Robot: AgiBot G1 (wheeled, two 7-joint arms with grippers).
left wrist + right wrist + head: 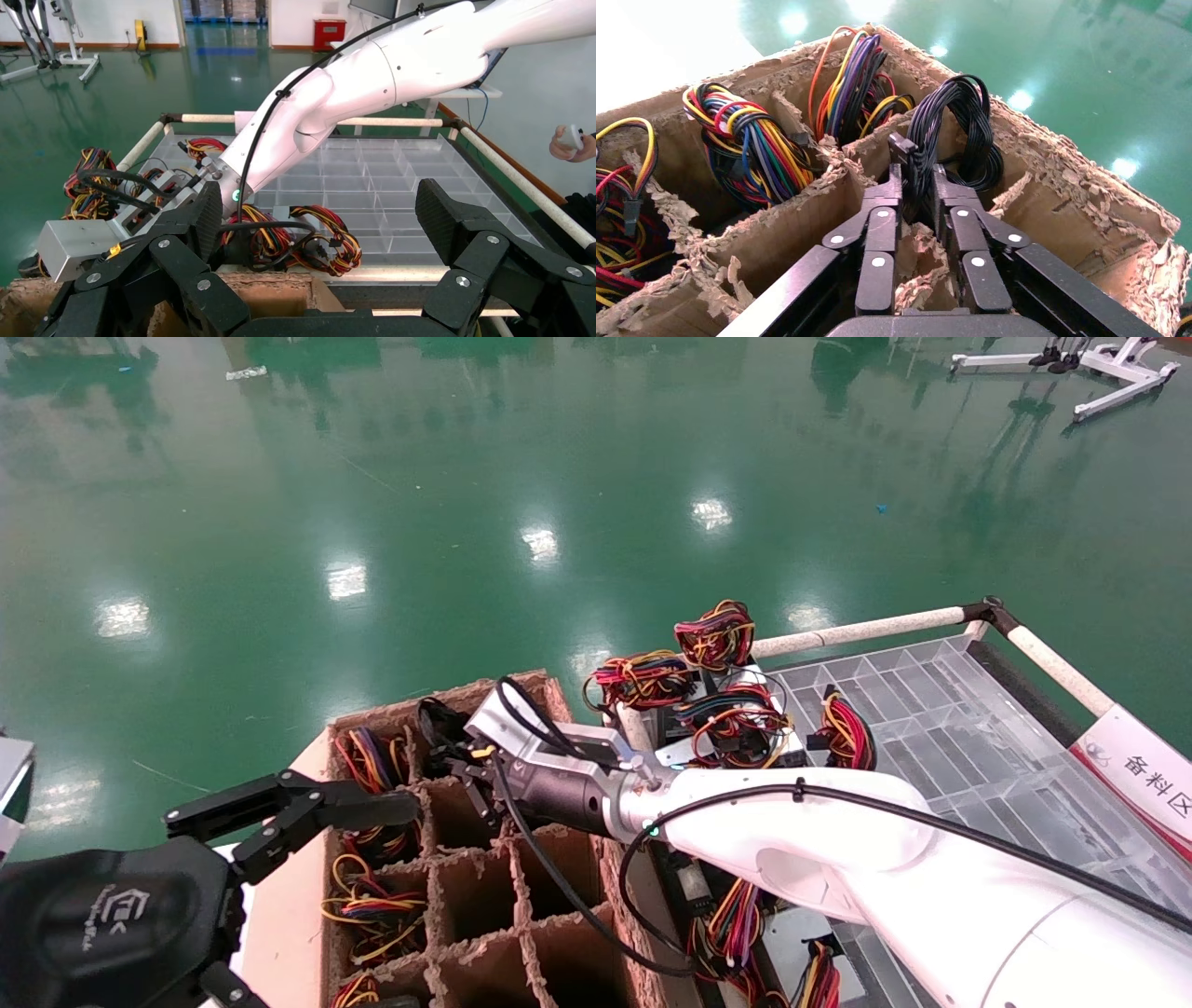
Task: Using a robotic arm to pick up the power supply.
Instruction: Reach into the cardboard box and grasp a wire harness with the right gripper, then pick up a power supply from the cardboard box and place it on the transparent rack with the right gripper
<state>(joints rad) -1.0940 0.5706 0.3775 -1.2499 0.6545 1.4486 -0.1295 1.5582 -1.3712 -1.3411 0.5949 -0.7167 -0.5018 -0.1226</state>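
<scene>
Right gripper | clamps power supply cables (black) | cardboard box

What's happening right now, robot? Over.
Right gripper closing on the power supply's black cable bundle in the cardboard box. Left gripper open, idle beside it. Nothing blocking.

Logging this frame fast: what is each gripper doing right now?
Right gripper: closing on the black cable bundle of the power supply, at a cardboard box cell.
Left gripper: open, holding nothing, beside the box.
</scene>
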